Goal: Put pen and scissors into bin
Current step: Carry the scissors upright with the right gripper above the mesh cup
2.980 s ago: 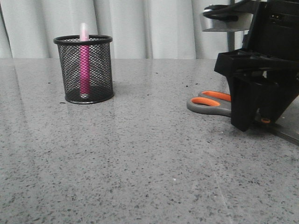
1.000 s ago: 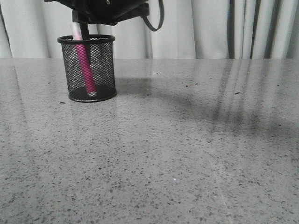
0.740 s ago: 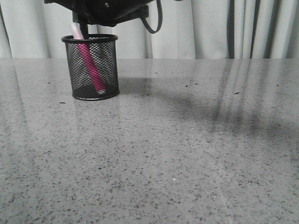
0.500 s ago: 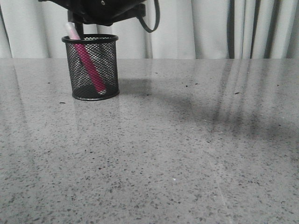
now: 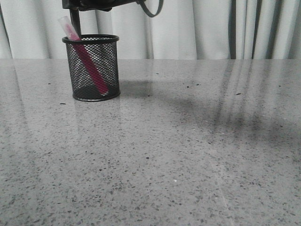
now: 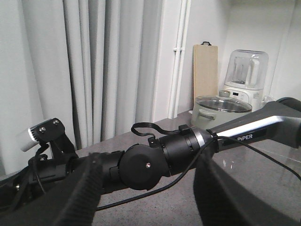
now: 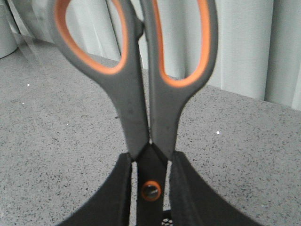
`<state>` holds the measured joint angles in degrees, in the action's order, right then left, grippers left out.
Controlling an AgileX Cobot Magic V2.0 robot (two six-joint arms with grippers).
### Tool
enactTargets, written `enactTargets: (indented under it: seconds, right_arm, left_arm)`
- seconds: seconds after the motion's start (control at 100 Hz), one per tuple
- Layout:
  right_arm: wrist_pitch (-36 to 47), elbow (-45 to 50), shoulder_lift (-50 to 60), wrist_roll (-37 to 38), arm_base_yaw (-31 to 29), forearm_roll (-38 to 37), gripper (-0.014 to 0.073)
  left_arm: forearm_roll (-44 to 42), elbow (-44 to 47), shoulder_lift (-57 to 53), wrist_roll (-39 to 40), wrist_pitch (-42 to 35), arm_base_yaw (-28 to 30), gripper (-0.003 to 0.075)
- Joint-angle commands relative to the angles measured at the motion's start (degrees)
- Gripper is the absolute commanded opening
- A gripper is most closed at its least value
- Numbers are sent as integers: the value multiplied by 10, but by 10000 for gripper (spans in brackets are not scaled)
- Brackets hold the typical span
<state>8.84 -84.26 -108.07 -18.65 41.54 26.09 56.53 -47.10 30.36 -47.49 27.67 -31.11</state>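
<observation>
Pen is leaning inside the bin, cap end poking over the rim; bin is standing toward the table's far left edge. That half looks done. Right gripper is clamping the scissors near the pivot, handles up, above the bin. Insertion appears not yet finished. Left gripper's jaws: part open.
</observation>
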Motion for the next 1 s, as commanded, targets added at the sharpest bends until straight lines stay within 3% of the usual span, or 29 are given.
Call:
enactTargets:
  seconds: [0.0, 0.48, 0.74, 0.99]
  right_arm:
    - [35, -15, 39, -9, -8, -7, -73]
    - [-3, -3, 51, -13, -20, -7, -72]
    - [90, 90, 74, -13, -19, 11, -73]
    - [99, 97, 73, -12, -12, 11, -73]
  left_arm:
    - [25, -16, 2, 2, -19, -3, 386]
    - [25, -16, 2, 2, -28, -3, 387]
    - [24, -16, 2, 2, -28, -3, 386]
    - [22, -16, 2, 2, -38, -3, 386]
